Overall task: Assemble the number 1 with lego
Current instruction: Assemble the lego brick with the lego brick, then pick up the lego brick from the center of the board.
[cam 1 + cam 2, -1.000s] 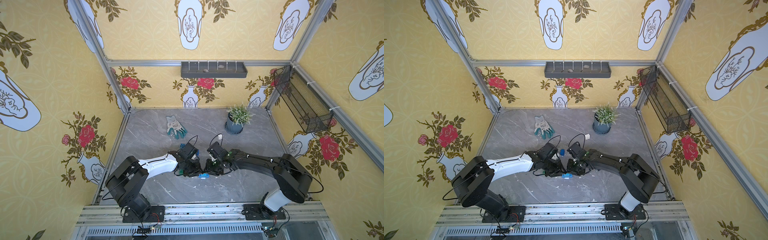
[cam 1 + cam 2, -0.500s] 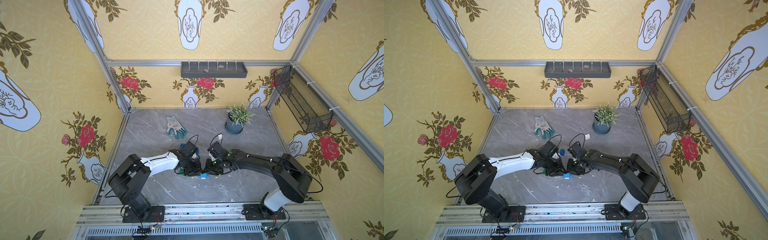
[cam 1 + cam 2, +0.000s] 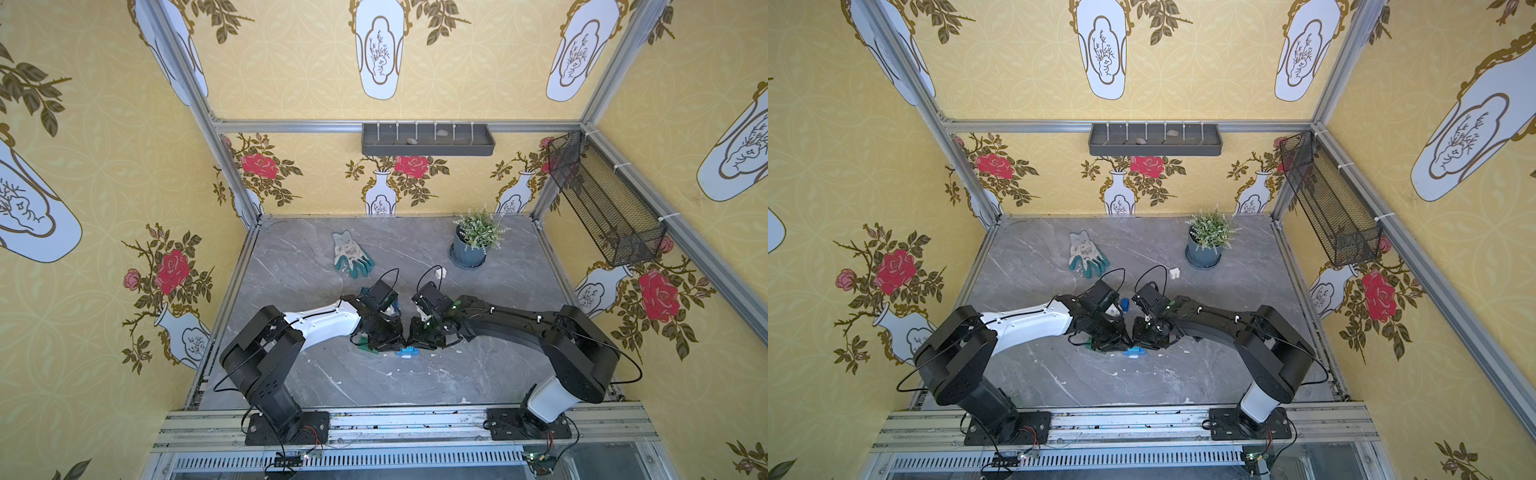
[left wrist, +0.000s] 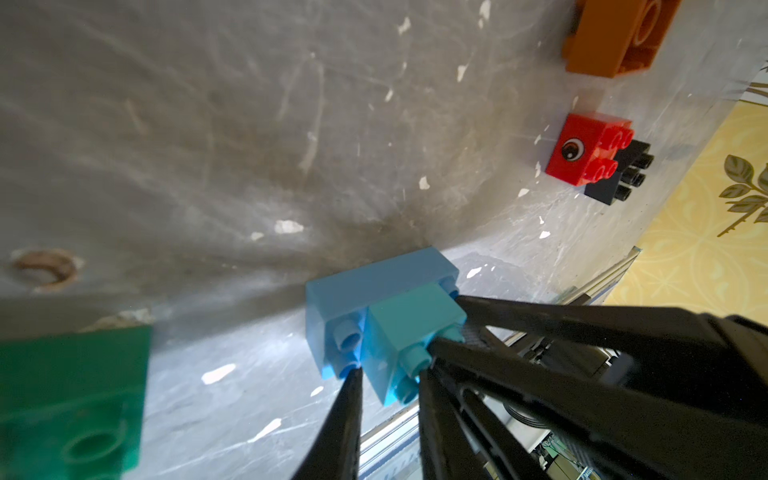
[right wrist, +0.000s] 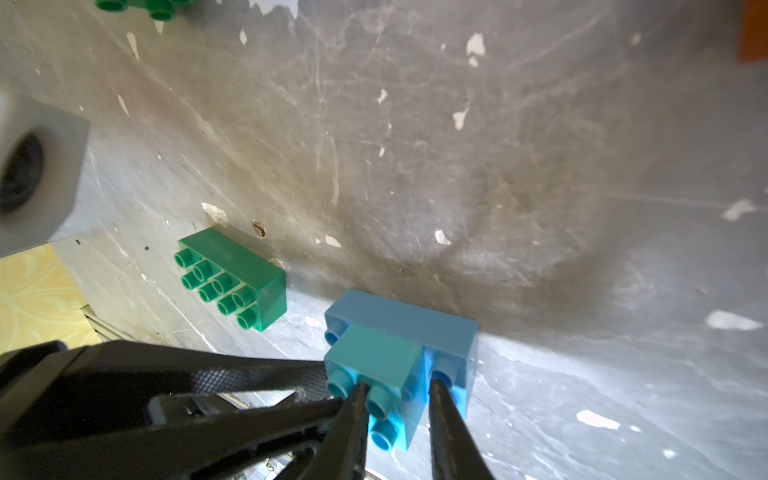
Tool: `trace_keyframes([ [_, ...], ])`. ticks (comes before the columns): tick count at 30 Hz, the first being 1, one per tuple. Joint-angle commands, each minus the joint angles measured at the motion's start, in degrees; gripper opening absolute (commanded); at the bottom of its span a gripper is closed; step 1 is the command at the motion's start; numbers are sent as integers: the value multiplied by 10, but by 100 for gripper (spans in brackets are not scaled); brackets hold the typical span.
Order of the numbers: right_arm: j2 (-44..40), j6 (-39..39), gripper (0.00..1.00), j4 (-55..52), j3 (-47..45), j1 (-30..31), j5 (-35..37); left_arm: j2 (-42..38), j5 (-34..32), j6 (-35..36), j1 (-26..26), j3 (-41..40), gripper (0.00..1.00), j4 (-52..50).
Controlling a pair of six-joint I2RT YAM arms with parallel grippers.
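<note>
Just toward 6 o'clock from the table's (image 3: 415, 386) centre, in both top views, stood a small stack (image 3: 407, 352): a teal brick (image 4: 409, 316) studs-up on a long blue brick (image 4: 374, 278), with a blue stud bare on either side of it. Both arms bent over it, the left from its 10 o'clock, the right from its 2 o'clock, hiding all but its near edge from above.

From the left wrist, the left gripper (image 4: 390, 370) had its jaws nearly closed, pinching one half of the teal brick: one tip sat at the brick's side wall, hard by a blue stud, the other among the teal studs. From the right wrist, the right gripper (image 5: 397, 380) matched it on the other half, jaws likewise narrow, one tip between teal studs, the other against the side wall beside a blue stud.

A green brick (image 5: 232, 278) lay near at the stack's 9 o'clock, apart from it. A dark-blue brick (image 3: 1124, 304) lay at 12 o'clock, between the wrists, and a white brick (image 3: 1174, 273) farther off toward 1 o'clock. A red brick (image 4: 582, 149) with a printed eye touched a black brick (image 4: 623, 174), an orange brick (image 4: 615, 37) near them; these three showed from the left wrist, the orange one's edge from the right wrist too.
</note>
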Motion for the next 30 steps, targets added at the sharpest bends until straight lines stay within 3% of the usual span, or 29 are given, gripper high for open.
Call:
trace_keyframes([
  [1, 45, 14, 28, 7, -12, 19, 10, 34, -80, 3, -11, -13, 26, -47],
  [6, 24, 7, 33, 22, -19, 21, 9, 26, -98, 18, -14, 10, 26, -75],
  [13, -56, -23, 49, 66, -29, 3, 14, -42, -146, 32, -15, 39, 33, -100],
  [20, -135, -95, 57, 46, -42, -36, 26, -111, -177, 29, -15, 42, 40, -101],
  [24, -170, -218, 59, 14, -23, -34, 75, -145, -201, 4, -15, 31, 40, -98],
  [30, -203, -553, 60, 19, -24, 12, 70, -215, -267, -79, -4, -21, 42, -79],
])
